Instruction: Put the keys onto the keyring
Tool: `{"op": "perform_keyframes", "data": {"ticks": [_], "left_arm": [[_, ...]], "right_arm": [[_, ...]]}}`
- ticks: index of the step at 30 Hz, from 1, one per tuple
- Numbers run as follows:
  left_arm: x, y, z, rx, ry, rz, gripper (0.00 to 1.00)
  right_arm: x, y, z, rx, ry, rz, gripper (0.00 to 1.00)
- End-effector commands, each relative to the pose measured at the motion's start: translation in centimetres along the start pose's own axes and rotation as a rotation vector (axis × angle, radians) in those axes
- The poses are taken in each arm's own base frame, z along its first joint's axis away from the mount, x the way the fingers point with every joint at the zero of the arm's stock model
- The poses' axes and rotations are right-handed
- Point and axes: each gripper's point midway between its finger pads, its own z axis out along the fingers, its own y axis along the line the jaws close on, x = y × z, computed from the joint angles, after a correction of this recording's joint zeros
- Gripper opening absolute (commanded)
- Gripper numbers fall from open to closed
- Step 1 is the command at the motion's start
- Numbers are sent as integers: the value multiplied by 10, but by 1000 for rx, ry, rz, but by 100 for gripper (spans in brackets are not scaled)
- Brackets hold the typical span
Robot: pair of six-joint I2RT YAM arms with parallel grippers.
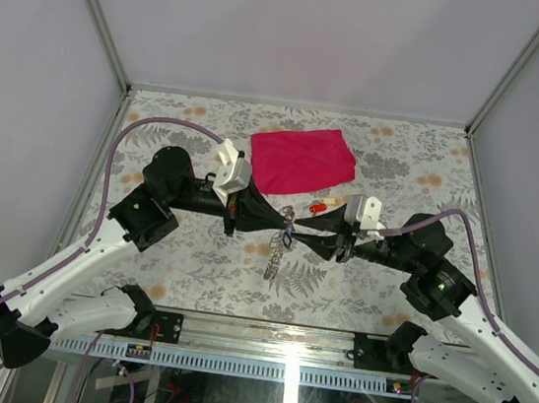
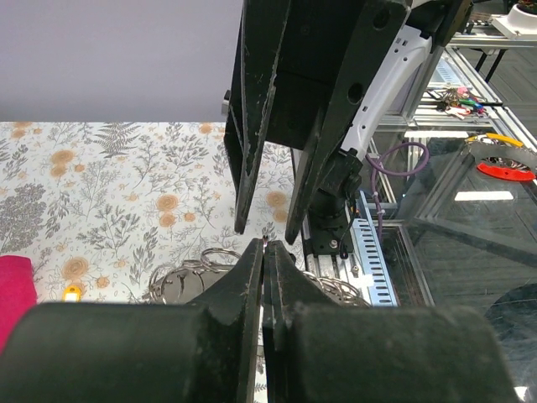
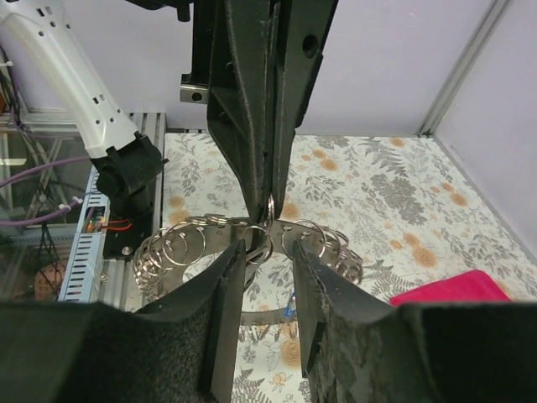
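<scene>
keyring [image 3: 198, 239] held mid-air, left jaws seemingly shut

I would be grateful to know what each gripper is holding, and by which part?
The left gripper pinches the keyring at its upper rim; the right gripper is open astride that spot, gripping nothing.

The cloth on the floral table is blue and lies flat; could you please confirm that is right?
Not quite: the cloth is magenta pink, not blue, as the top external view shows. It does lie flat on the floral table.
</scene>
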Motion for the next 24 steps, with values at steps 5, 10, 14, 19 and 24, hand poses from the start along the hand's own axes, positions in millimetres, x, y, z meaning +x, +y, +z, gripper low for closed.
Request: {"op": "perform_keyframes", "data": {"ticks": [5, 10, 14, 19, 24], "left_arm": [[-24, -4, 1, 22, -57, 72, 0], [-23, -5, 0, 25, -56, 73, 0], [-24, -5, 0, 25, -57, 74, 0], [-25, -5, 0, 24, -59, 77, 0], [-24, -4, 0, 22, -58, 76, 0]], "right_arm": [[-33, 3, 9, -55, -99, -34, 36], [-31, 3, 12, -59, -99, -26, 35], [-29, 4, 14, -69, -96, -18, 30], [-25, 5, 17, -85, -86, -4, 24], [-24, 7, 19, -101, -89, 6, 18]]}}
